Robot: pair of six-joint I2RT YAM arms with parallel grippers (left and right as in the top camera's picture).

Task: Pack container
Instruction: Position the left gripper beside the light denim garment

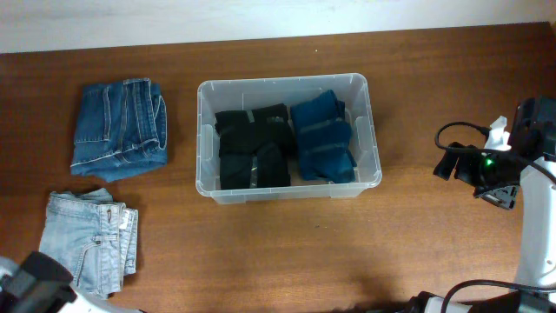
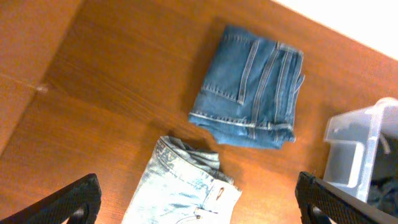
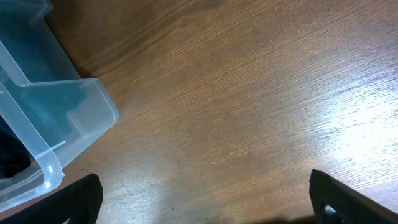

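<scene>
1. Well below the fingers of the left gripper [image 2: 198, 186] lie the light-wash jeans [image 2: 186, 193]. Both jaws stand fully spread and hold nothing, so this folded pair looks like the next thing to take.
2. Ahead of those jaws, slightly to their right, sit the mid-blue jeans [image 2: 252, 87], apart from the light pair. Keep the fingers clear of them on the way down.
3. Well off to the jaws' right is the container [image 2: 360, 143], already carrying black jeans [image 1: 252, 148] and dark blue jeans [image 1: 323, 137] side by side.
4. Descend straight, straddle the folded stack across its narrow width, and pinch through every layer — gripping only the top flap would likely let it unfold.
5. Lift high enough to clear the rim, then lay the pair on top of those inside.
6. The right gripper [image 3: 204, 186] is likewise wide open and empty. It hangs over bare table [image 3: 236, 93] with the container's corner to its left — best kept out of the path.
</scene>
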